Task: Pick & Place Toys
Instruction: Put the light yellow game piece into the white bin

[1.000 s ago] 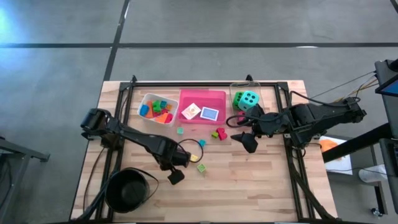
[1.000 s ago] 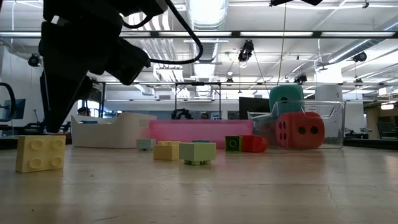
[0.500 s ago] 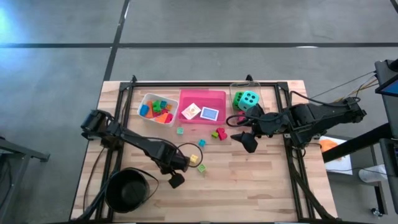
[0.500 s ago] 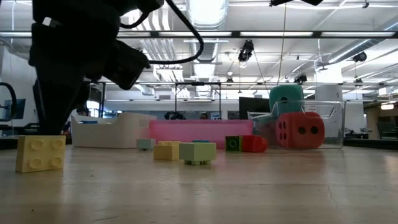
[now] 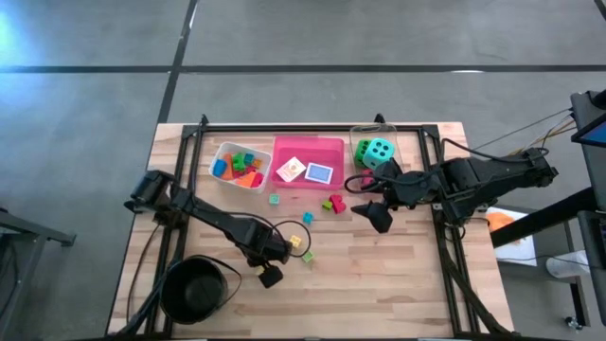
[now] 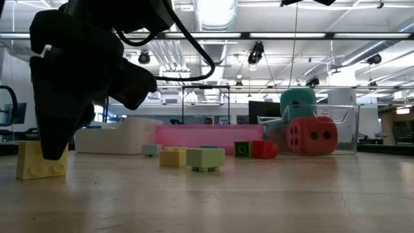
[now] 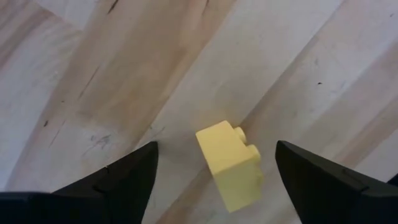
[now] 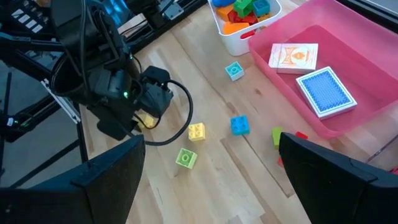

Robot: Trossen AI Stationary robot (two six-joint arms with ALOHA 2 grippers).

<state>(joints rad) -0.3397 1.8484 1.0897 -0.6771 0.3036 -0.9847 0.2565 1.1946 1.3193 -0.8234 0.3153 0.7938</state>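
Over the last second the left gripper (image 7: 214,163) has dropped lower toward the wooden table (image 5: 398,275), its dark fingers (image 7: 118,177) now straddling a pale yellow studded plastic block (image 7: 231,165) that lies on the boards near the front left; the jaws stand wide, with bare wood showing on either side of the block, so nothing is gripped. The right gripper (image 5: 371,201) hangs spread open and empty near the clear tray (image 5: 405,144) holding the green and teal dotted dice (image 5: 373,150)

A block (image 7: 231,164) lies between the left claw's (image 7: 214,168) fingers.
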